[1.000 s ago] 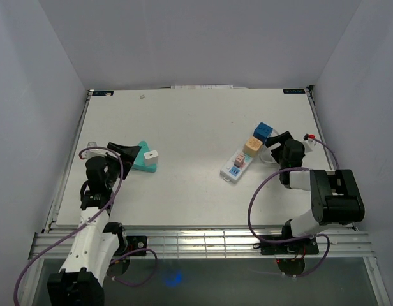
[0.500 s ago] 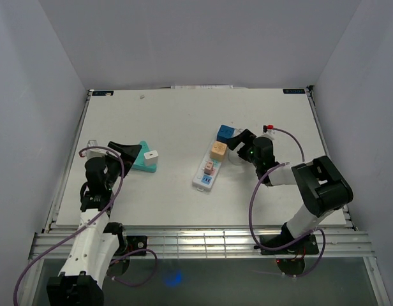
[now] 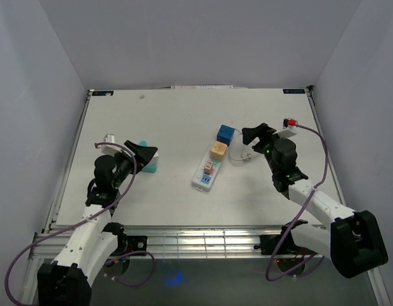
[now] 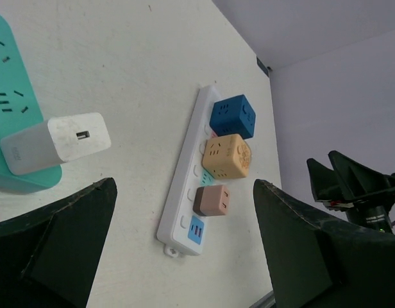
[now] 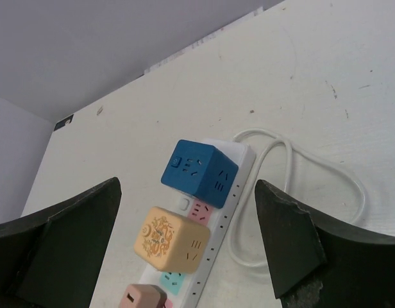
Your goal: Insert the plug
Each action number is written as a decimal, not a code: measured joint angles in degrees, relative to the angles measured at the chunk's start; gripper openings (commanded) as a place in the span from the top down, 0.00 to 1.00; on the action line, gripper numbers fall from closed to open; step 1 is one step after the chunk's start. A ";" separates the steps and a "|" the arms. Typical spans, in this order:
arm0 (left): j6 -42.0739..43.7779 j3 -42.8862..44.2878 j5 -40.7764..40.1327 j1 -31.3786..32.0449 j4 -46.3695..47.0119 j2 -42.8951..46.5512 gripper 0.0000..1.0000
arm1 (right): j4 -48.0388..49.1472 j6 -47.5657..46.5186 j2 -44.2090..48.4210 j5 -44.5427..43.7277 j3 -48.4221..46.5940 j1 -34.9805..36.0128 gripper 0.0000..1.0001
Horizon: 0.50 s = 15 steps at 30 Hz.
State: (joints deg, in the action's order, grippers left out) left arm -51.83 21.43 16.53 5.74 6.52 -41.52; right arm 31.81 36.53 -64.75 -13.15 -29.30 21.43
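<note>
A white power strip point(image 3: 200, 178) lies mid-table with a blue cube point(image 3: 224, 133), an orange cube point(image 3: 217, 150) and a small pink plug point(image 3: 208, 167) plugged in. A white charger plug point(image 4: 56, 141) sits on a teal socket block point(image 3: 147, 167) at the left. My left gripper point(image 3: 144, 155) hangs open over that block, its jaws wide apart and empty point(image 4: 184, 186). My right gripper point(image 3: 254, 135) is open and empty, just right of the blue cube point(image 5: 197, 172), above the strip's white cable point(image 3: 238, 157). The strip point(image 4: 184, 192) shows in the left wrist view.
The strip's cable loops on the table by the right gripper point(image 5: 186, 186). White walls enclose the table on three sides. A metal rail point(image 3: 196, 241) runs along the near edge.
The power strip slid left a second ago and now lies still. My right gripper has risen away from it. My left gripper has moved right over the teal block.
</note>
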 measured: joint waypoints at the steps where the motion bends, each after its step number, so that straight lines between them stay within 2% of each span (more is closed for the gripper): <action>1: 0.13 0.00 -1.36 1.84 0.15 -0.94 0.02 | -0.22 -0.44 2.12 0.33 1.25 0.00 0.10; 9: 1.53 2.73 -17.88 24.28 0.61 -13.68 0.02 | -2.62 -5.29 20.11 3.04 14.51 0.02 0.10; 12: 3.72 4.72 -20.24 28.20 2.25 -17.79 0.02 | -1.64 -7.23 25.38 4.35 17.11 0.02 0.10; 15: 5.60 6.34 -20.94 29.42 3.39 -20.68 0.02 | 0.68 -8.66 27.32 5.64 19.04 0.02 0.10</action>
State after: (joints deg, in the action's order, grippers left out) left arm -46.24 27.77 -4.40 35.16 9.91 -62.19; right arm 32.49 27.88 -37.43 -7.51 -10.26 21.45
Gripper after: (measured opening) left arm 0.979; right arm 0.900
